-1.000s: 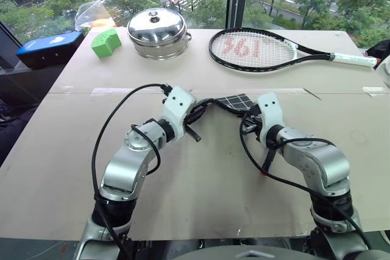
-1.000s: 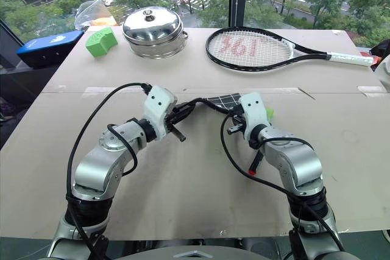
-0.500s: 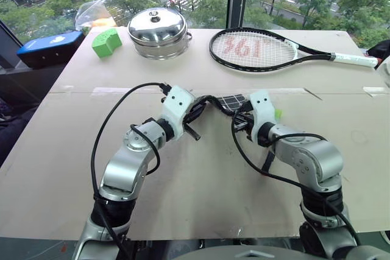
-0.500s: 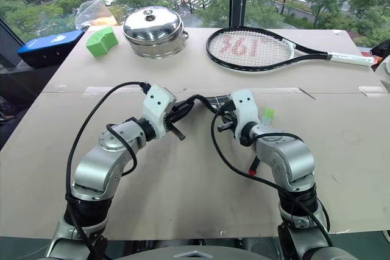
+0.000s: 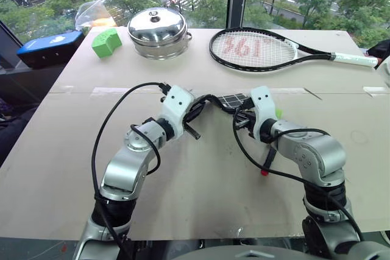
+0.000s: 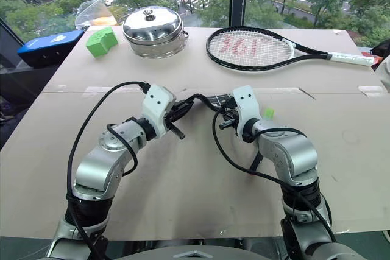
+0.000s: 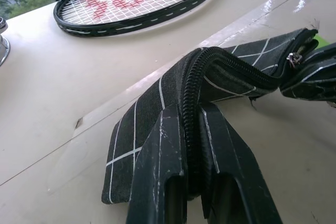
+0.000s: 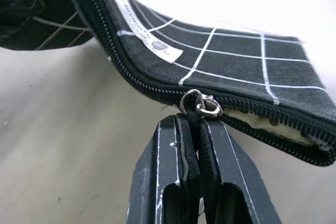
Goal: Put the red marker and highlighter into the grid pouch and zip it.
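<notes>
The grid pouch (image 5: 235,99) hangs just above the table's middle, stretched between my two grippers. My left gripper (image 7: 190,115) is shut on one end of the pouch, clamping the fabric beside the zipper. My right gripper (image 8: 195,122) is shut on the black zipper pull, just under its metal ring (image 8: 200,104). On one side of the slider the zipper teeth are closed. On the other side the pouch gapes and shows pale lining. The highlighter's green cap (image 5: 278,114) peeks out on the table beside my right wrist. The red marker (image 5: 267,161) lies under my right forearm.
At the back of the table are a steel pot with lid (image 5: 157,31), a tennis racket (image 5: 262,49) and a green block (image 5: 105,42). A blue box (image 5: 49,47) and a plastic bag (image 5: 91,13) sit off the back left corner.
My right gripper has shifted a little to the left with the zipper pull, toward the left gripper. The highlighter's green cap now shows beside it. The left arm has stayed put.
</notes>
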